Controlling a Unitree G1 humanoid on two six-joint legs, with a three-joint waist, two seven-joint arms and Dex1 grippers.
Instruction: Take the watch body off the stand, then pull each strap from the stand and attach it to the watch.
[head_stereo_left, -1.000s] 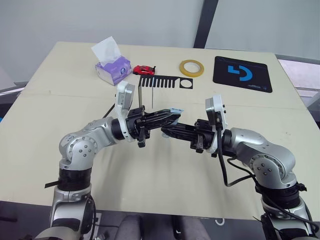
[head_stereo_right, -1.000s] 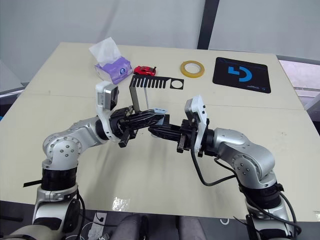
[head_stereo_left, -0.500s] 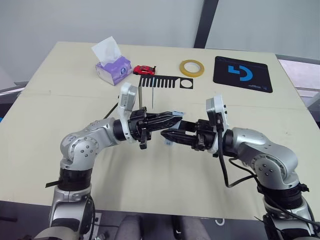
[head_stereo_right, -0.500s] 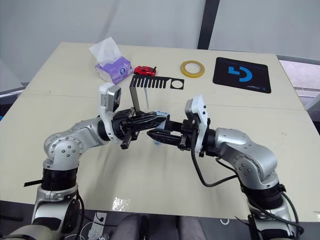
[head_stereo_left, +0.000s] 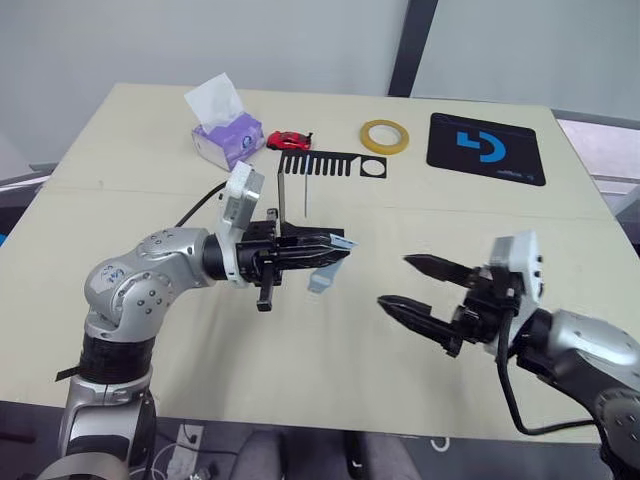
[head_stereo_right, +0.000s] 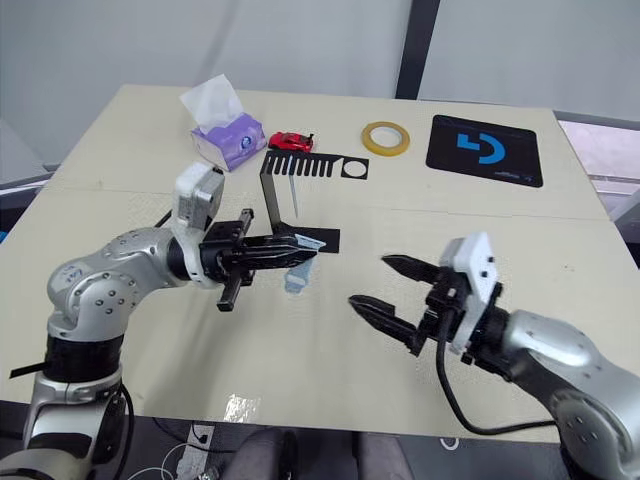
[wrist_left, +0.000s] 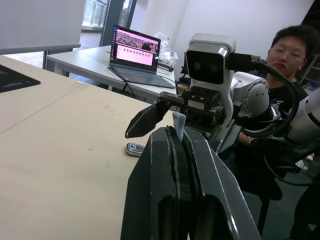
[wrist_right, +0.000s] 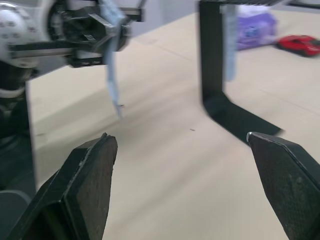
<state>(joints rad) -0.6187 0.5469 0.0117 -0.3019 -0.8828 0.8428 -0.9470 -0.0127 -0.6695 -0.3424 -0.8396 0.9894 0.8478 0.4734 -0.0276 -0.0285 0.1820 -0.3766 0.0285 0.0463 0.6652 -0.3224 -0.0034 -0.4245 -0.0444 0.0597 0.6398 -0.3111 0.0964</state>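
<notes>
The left gripper (head_stereo_left: 335, 246) is pinching a strap (head_stereo_left: 322, 276) just in front of the stand (head_stereo_left: 300, 212), the strap dangling. The right gripper (head_stereo_left: 405, 283) is gaping wide, empty, well apart from the stand.

No legible text, number or brand name is found on any item. One sign only — a blue logo mark, shaped like a stylised letter G, printed on the black mouse pad (head_stereo_left: 487, 148) at the far right of the table. The laptop (wrist_left: 134, 56) screen in the left wrist view shows rows of small thumbnails — too small to read. The tissue box (head_stereo_left: 229, 140) and yellow tape ring (head_stereo_left: 384, 135) carry no readable print.
</notes>
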